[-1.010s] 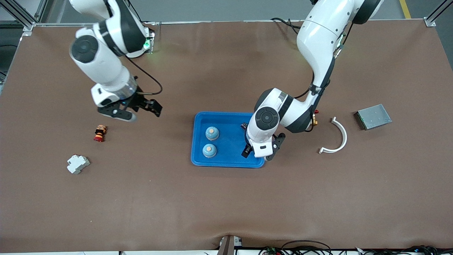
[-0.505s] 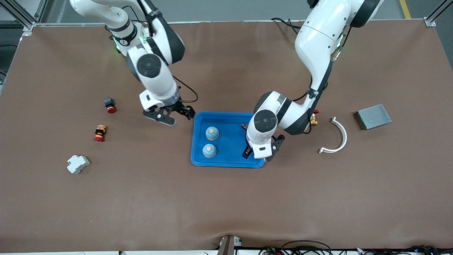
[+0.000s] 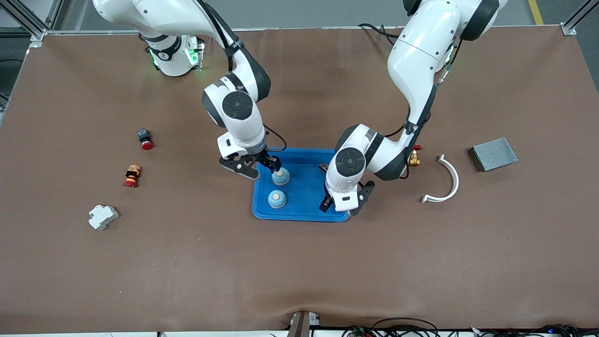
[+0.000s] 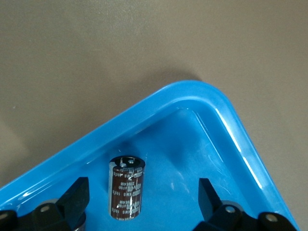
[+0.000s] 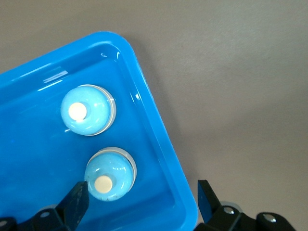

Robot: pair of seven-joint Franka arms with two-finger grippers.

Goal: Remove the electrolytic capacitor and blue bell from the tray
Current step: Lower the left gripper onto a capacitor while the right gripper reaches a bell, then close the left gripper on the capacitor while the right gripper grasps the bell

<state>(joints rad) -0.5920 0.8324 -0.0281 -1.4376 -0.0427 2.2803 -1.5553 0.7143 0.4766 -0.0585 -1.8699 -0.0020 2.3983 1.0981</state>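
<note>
Reaching into the bright blue shallow plastic tray (image 3: 306, 206), both tools gape empty: left tool (image 4: 144, 204) straddles the dark cylindrical electrolytic capacitor (image 4: 127, 186), right tool (image 5: 142, 204) nears 1 pale blue domed bell (image 5: 109, 174); next, descend and close.

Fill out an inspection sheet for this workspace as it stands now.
Surface: brown mat-covered table.
Job's things: bright blue plastic tray holding two blue domed bells and a dark cylindrical electrolytic capacitor.
Clutter: red push-buttons, white plastic block, white curved strip, grey metal plate, small brass fitting.
Grippers: left gripper open over capacitor; right gripper open over the tray's edge by the bells.
Cables: bundle at table's near edge.
Surroundings: aluminium frame.
</note>
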